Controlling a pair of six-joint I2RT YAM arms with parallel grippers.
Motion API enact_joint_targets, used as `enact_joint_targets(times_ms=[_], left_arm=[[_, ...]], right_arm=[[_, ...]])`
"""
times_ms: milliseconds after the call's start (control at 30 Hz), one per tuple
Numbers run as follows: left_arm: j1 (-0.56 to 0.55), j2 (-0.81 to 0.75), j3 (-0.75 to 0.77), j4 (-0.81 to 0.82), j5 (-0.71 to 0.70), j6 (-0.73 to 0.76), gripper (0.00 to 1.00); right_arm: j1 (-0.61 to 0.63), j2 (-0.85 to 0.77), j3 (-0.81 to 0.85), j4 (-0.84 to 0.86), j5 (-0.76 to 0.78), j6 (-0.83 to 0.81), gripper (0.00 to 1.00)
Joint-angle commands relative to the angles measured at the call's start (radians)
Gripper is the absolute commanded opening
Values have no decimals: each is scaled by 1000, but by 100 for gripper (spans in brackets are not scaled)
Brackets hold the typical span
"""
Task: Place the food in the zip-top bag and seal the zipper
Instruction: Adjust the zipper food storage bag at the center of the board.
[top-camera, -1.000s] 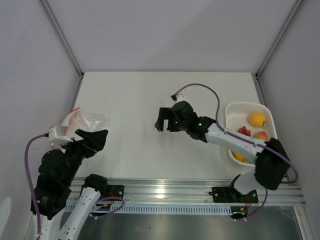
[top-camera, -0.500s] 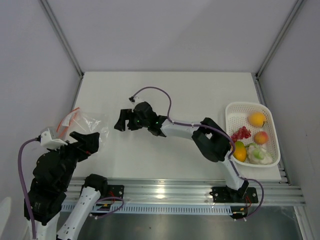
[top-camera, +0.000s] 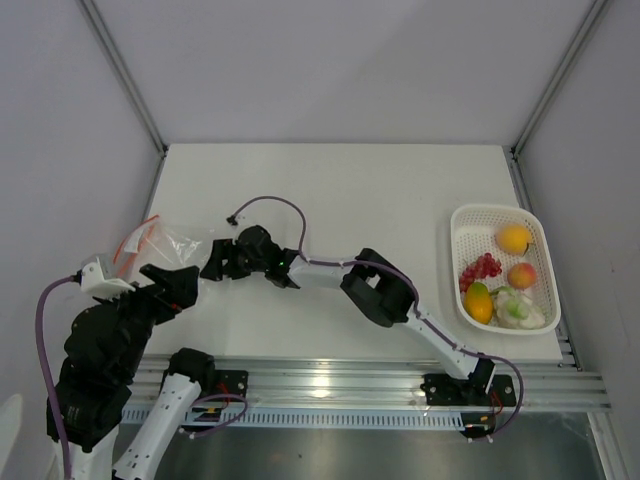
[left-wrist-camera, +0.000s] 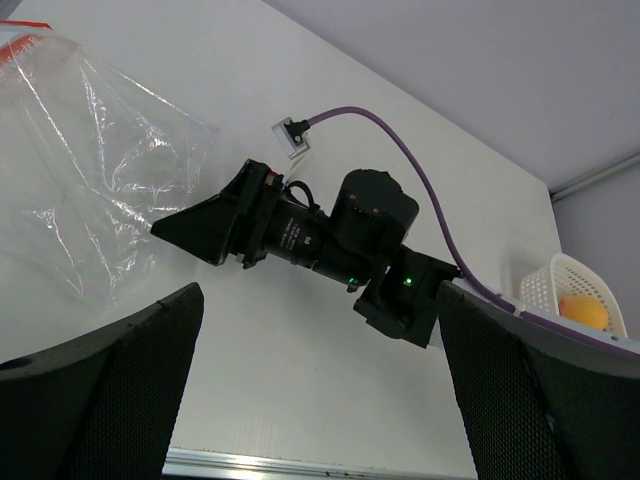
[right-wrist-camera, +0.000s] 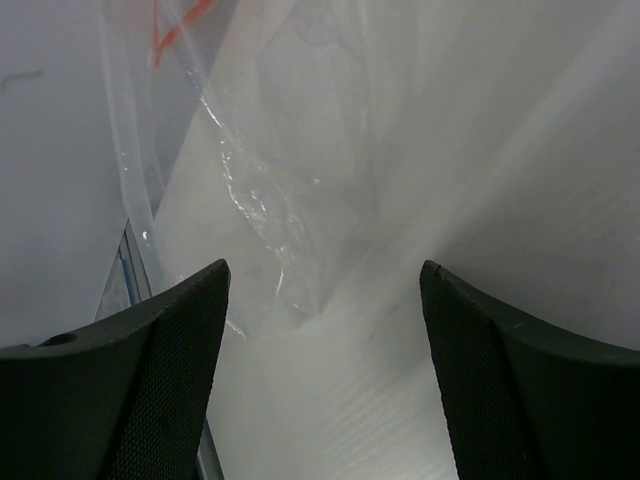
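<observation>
The black, mesh-textured fingers (right-wrist-camera: 160, 380) of the right gripper (right-wrist-camera: 322, 278) stand apart with nothing between them, pointed at the near edge of the zip-top bag (right-wrist-camera: 270, 180). The fingers (left-wrist-camera: 110, 390) of the left gripper (left-wrist-camera: 320, 300) are spread wider and are likewise empty. The bag is thin, clear, crinkled film lying slack on the far left of the matte white table (top-camera: 400, 190). Its red-orange zipper (top-camera: 135, 238) runs as a narrow strip along the edge nearest the left wall. The right gripper's tip sits just beside the bag's right side; whether it touches the film cannot be told. The left gripper hangs near the bag's front corner. The food lies well apart on the right, in a white perforated plastic basket (top-camera: 455, 225): two round orange fruits (top-camera: 514, 238), a knobbly red berry cluster (top-camera: 482, 267), a yellow-orange fruit (top-camera: 478, 303) and a pale white-green vegetable piece (top-camera: 517, 308).
</observation>
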Motion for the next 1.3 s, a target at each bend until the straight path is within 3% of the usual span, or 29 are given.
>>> enact_joint_targets(times_ms=[0, 233, 267, 300, 400, 667, 800, 967, 1000, 1100, 1267], left_arm=[[-2, 16, 25, -1, 12, 27, 99], [-2, 24, 28, -16, 26, 27, 99], [-2, 24, 30, -21, 27, 26, 98], [-2, 28, 33, -24, 29, 26, 97], [-2, 50, 65, -54, 32, 30, 96], [-2, 110, 160, -88, 52, 95, 93], [-2, 110, 126, -56, 107, 98, 90], [-2, 108, 21, 11, 193, 46, 90], [-2, 108, -16, 25, 222, 33, 90], [-2, 98, -114, 114, 320, -20, 90], [-2, 99, -278, 301, 444, -109, 87]], right_arm=[[18, 65, 123, 2, -15, 20, 77], [1, 131, 200, 39, -10, 72, 50], [-2, 131, 200, 42, -10, 73, 40], [-6, 130, 198, 44, -9, 79, 20], [-29, 78, 119, 76, -23, 79, 0], [-78, -376, -403, 221, 45, -19, 0], [-132, -579, -732, 278, -32, -37, 0], [-226, -839, -1027, 303, -125, -80, 0], [-258, -888, -1062, 283, -137, -95, 0], [-328, -1123, -1135, 13, -154, -178, 0], [-424, -1306, -1143, -294, -138, -287, 0]])
